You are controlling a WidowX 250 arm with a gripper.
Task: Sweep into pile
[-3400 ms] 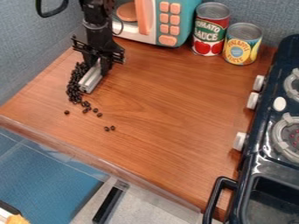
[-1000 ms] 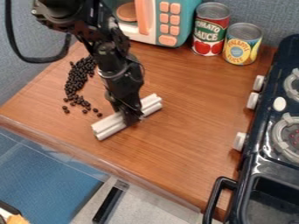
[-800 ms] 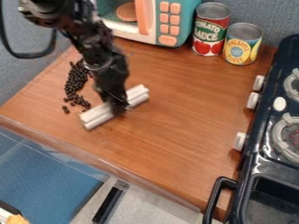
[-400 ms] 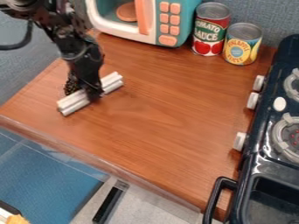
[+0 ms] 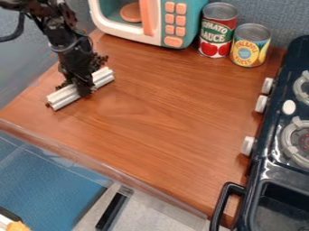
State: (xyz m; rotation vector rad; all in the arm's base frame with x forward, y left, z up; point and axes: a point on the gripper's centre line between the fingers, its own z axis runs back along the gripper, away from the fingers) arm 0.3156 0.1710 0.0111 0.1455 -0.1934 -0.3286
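Backed by gray-blue panels (image 5: 274,13): one wooden counter (image 5: 169,108). Held at rear, toy microwave (image 5: 172,22), white and teal with coral handle and keys; to its right, red can (image 5: 216,36) and yellow can (image 5: 250,47), both upright, side by side. Had at right, black toy stove (image 5: 265,135) with white knobs.

Contained at left of counter, one ribbed white bar (image 5: 104,77), low against the wood. Ran lengthwise on a slant, from lower left to upper right of the view; pointed at one end toward the counter's front left, at the other toward its rear right. Carried ribs along the long axis. Crossed at mid-length by black gripper (image 5: 83,92), hung downward, with fingers closed on the bar. Included dark beans (image 5: 100,59), small, partly hidden, on the bar's far side and just beside its lower left end.
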